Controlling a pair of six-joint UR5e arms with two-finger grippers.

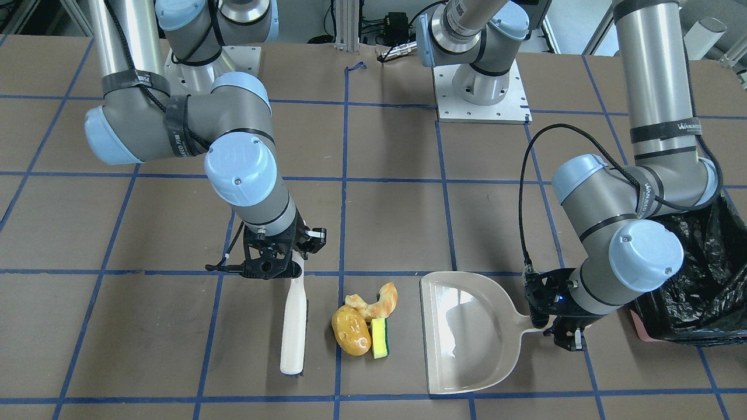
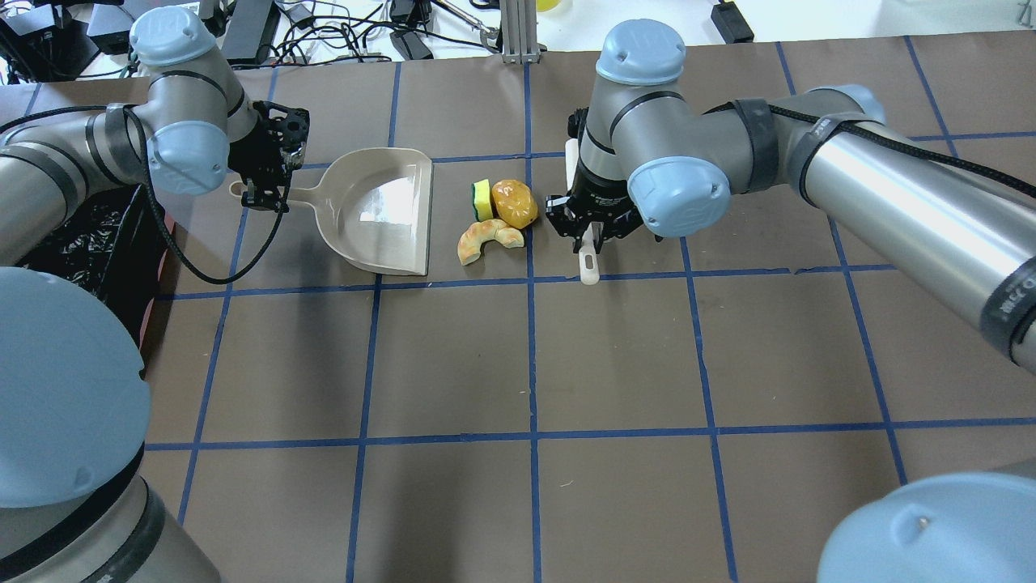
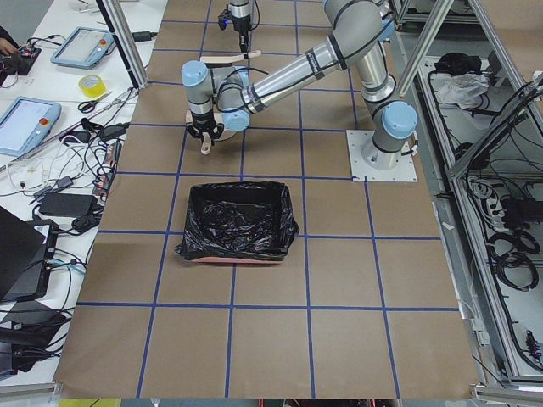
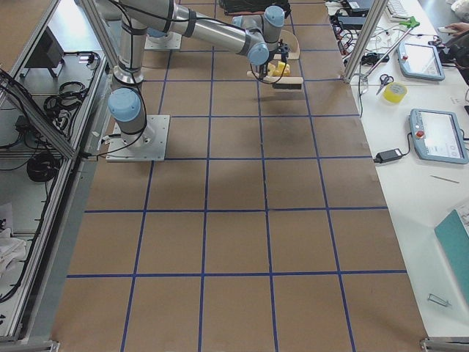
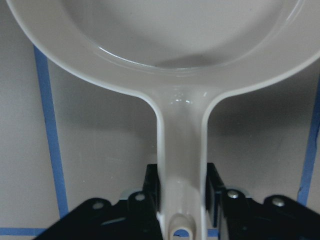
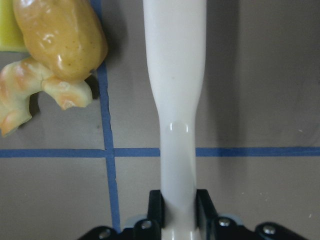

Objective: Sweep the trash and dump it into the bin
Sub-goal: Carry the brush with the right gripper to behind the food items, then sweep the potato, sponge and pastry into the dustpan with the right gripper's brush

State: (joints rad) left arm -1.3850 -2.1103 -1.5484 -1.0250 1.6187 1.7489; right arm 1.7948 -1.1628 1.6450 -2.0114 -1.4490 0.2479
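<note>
The trash lies in a tight cluster: a golden-brown potato lump (image 1: 351,338) (image 2: 515,202) (image 6: 60,37), a tan croissant piece (image 1: 376,303) (image 2: 486,239) and a yellow-green sponge (image 1: 380,338) (image 2: 481,199). My right gripper (image 1: 274,265) (image 2: 589,235) (image 6: 177,215) is shut on the handle of a white brush (image 1: 293,326) (image 6: 175,75) that is held above the table just beside the potato. My left gripper (image 1: 551,318) (image 2: 267,190) (image 5: 182,200) is shut on the handle of the beige dustpan (image 1: 467,332) (image 2: 380,210), whose open edge faces the trash. The black-lined bin (image 1: 700,280) (image 3: 237,220) stands behind the left arm.
The table is brown paper with a blue tape grid. The two arm bases (image 1: 481,87) sit on white plates at the robot's side. Cables and boxes (image 2: 324,32) lie past the far table edge. The pink base edge of the bin (image 1: 642,332) shows near the left gripper.
</note>
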